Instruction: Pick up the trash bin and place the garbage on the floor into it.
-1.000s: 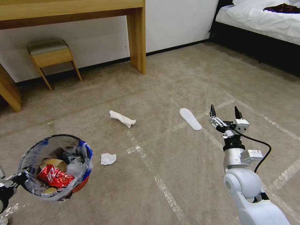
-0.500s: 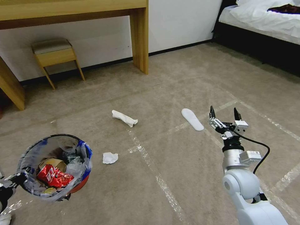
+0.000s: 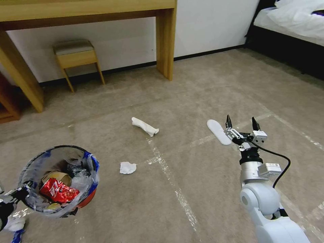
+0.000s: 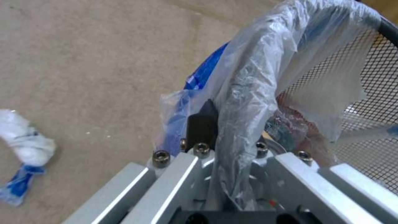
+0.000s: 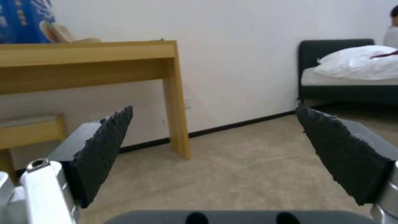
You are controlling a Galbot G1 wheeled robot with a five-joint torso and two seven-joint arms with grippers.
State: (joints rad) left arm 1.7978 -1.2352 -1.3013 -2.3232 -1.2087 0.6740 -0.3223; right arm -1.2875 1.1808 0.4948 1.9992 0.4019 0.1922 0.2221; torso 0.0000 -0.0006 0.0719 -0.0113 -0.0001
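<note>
Held at the lower left of the head view: the small round red trash bin with dark rim and crinkly clear plastic liner with blue print, lifted off the beige-brown short-pile carpet floor with its shiny tape lines. Left pincer pinching the rim and the liner of the bin, as seen in the left wrist view, one dark finger outside the plastic. Inside the bin already a crushed red wrapper and a brown paper piece.

Right pincer in the right part of the head view, spread wide and holding nothing, both serrated dark pads well apart in the right wrist view, pointing forward at low angle toward the wall.

Nearest garbage to the right pincer: the flat white slipper, lying on the floor just beside it toward the left of the frame, long axis running from upper left to lower right of the frame. Probably the right arm better placed for it, being much nearer than the left; likely some turning of the wrist needed to close across the narrow width and not along the length.

Farther left, near the middle of the frame, a rolled white tissue; below it a small crumpled white tissue, near the bin. At the lower left corner, one more white and blue wad on the carpet beside the left arm.
</note>
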